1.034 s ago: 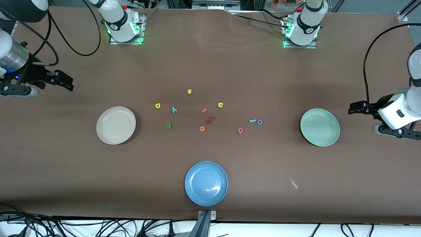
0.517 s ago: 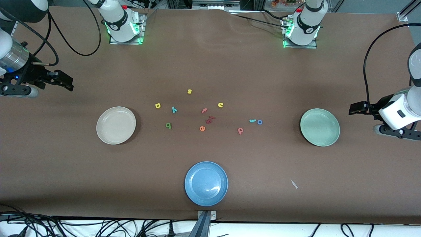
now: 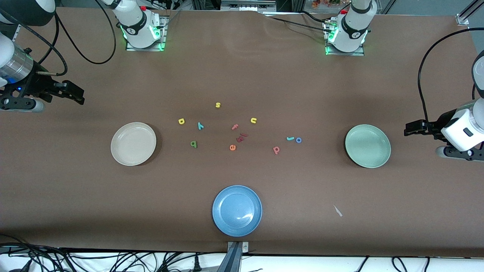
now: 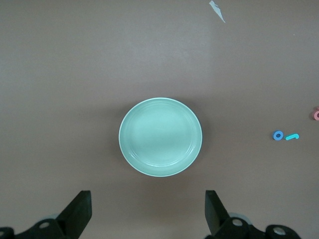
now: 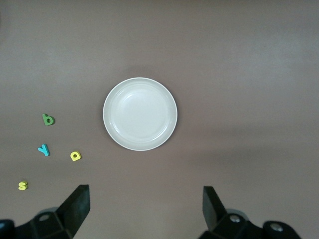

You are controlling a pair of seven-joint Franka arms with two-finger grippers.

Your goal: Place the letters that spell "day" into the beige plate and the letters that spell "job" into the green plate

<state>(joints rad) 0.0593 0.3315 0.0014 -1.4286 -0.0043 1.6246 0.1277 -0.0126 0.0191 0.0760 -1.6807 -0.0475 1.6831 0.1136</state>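
Nothing was sorted: the round cream-beige plate (image 3: pixel 133 144) and round mint-green plate (image 3: pixel 367 146) lay empty. All the foam letters (image 3: pixel 238 130) sat between them on the brown bench (image 3: pixel 242 75). The left end effector (image 4: pixel 147 211) and right end effector (image 5: pixel 144 209) gaped open, holding nothing.

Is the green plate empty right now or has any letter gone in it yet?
Empty. The green plate shows only its bare mint surface in the left wrist view, and the blue o lies on the table outside it.

The work surface is a table (image 3: pixel 242 75) covered with a matte brown sheet, evenly lit from above. Black cables (image 3: pixel 113 260) lie along a white strip at the edge nearest the front camera. A metal bracket (image 3: pixel 237 247) sits at that edge. Aluminium framing (image 3: pixel 247 4) borders the opposite edge.
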